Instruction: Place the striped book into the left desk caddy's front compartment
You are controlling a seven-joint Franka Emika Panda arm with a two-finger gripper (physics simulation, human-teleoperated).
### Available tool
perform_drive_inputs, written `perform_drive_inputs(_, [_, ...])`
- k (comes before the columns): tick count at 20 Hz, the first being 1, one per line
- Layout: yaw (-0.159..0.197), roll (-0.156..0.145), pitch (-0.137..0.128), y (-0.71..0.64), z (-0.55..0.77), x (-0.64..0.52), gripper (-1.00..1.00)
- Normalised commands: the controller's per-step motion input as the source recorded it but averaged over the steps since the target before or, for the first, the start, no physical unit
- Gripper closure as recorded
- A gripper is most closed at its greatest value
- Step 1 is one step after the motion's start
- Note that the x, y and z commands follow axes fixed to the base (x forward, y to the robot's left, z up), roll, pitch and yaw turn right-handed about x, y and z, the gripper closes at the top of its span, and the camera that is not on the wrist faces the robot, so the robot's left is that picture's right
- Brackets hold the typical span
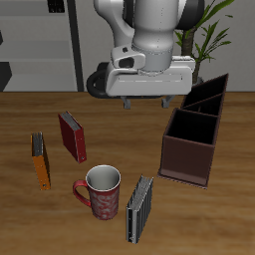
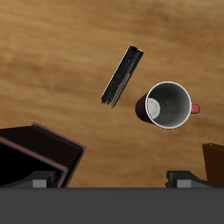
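1. Book (image 1: 140, 208), striped, stands on edge near the surface's front edge, just beside the mug (image 1: 100, 191), well apart from the caddy (image 1: 195, 129).
2. End effector (image 1: 145, 99) hangs high, farther back; its fingers (image 2: 39, 181) stand spread, holding nothing.
3. Book's long axis runs diagonally in the wrist view, so the wrist probably needs turning before descent.
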Motion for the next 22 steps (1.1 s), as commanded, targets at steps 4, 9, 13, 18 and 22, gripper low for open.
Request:
perform_drive_inputs(4, [-0.060,-0.020,-0.045,-0.13,0.06,0.19,-1.00])
perform_drive_inputs(9, [-0.082,-0.025,-0.029,-0.14,0.00,0.38,-1.00])
perform_drive_inputs(13, [0.013,0.036,-0.022,-0.02,-0.05,0.27,-1.00])
perform_drive_inputs(18, [-0.016,-0.005,-0.002,0.03,-0.09,0.29,-1.00])
perform_drive_inputs(22, [-0.026,0.005,-0.020,0.06,-0.11,0.29,-1.00])
